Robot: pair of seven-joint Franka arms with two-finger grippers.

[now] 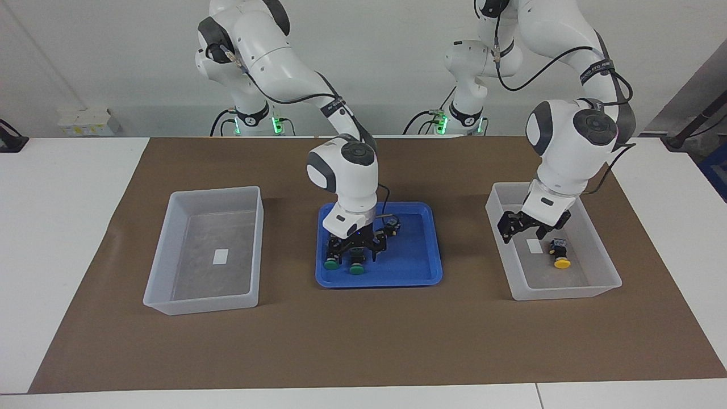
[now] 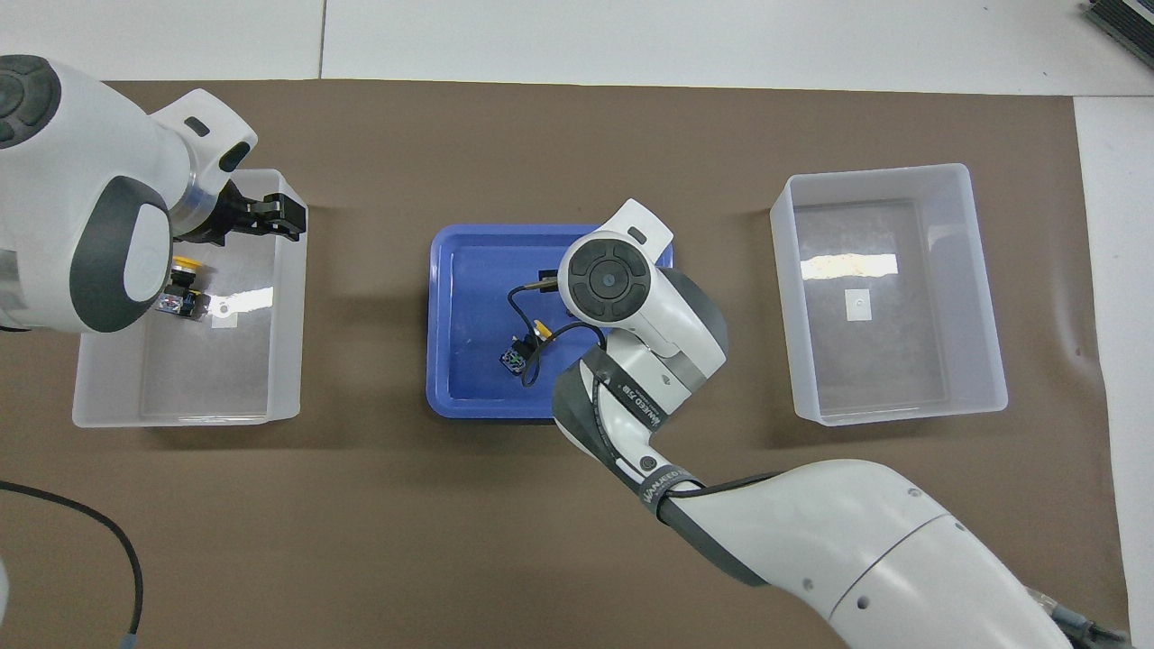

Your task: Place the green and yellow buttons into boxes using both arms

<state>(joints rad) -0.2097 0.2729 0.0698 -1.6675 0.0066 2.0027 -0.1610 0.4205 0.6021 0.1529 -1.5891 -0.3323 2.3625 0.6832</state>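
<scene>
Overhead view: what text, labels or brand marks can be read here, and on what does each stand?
"WANEED...": grey strap around the right arm, partly readable.
Second strap on that arm: print too small to read.
White labels in the boxes: no readable text.
Strap on the left arm: print too small to read.

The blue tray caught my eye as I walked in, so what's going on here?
The right gripper is down in the blue tray at the two green buttons; a yellow button lies nearby. The left gripper hangs over a box holding another yellow button. The other box has no buttons.
</scene>
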